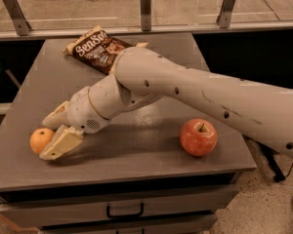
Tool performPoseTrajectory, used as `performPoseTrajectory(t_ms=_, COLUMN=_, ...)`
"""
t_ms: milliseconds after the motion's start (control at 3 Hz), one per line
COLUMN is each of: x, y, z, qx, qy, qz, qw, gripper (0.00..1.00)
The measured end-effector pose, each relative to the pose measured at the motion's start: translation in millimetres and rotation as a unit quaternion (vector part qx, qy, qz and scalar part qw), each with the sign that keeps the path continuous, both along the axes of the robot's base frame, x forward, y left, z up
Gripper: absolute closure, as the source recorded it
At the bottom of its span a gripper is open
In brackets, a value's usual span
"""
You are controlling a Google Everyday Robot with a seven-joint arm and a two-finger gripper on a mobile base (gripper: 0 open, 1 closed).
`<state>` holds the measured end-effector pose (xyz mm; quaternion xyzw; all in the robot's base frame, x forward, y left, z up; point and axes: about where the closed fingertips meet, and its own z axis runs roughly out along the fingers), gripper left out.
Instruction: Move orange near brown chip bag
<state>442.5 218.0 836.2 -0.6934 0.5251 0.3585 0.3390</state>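
Observation:
The orange (40, 140) lies on the grey table (151, 145) near its front left corner. My gripper (48, 139) is low over the table at the orange's right side and is half open and closing. One cream finger (60, 144) lies in front of the orange and the other (55, 117) behind it, so the fruit sits at the mouth of the jaws. The brown chip bag (98, 48) lies at the table's back, partly hidden by my arm (185, 91).
A red apple (198, 137) sits on the right front of the table. A glass rail with metal posts (145, 4) runs behind the table. A drawer with a handle (124, 211) is under the front edge.

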Motion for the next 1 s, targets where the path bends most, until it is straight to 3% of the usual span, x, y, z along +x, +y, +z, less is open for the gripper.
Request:
performPoseTrajectory(t_ms=333, x=-1.4, y=-5.8, z=-2.6, qx=-0.001, qy=0.006, qz=-0.011, qw=0.9999, gripper=0.65)
performPoseTrajectory(t_ms=667, x=4.5, y=-33.6, z=13.1, qx=-0.004, qy=-0.01, qz=-0.045, qw=0.999, gripper=0.87)
performPoseTrajectory(t_ms=1000, x=16.6, y=-96.8, z=70.4, qx=0.005, qy=-0.077, qz=-0.112, qw=0.9908, gripper=1.0)
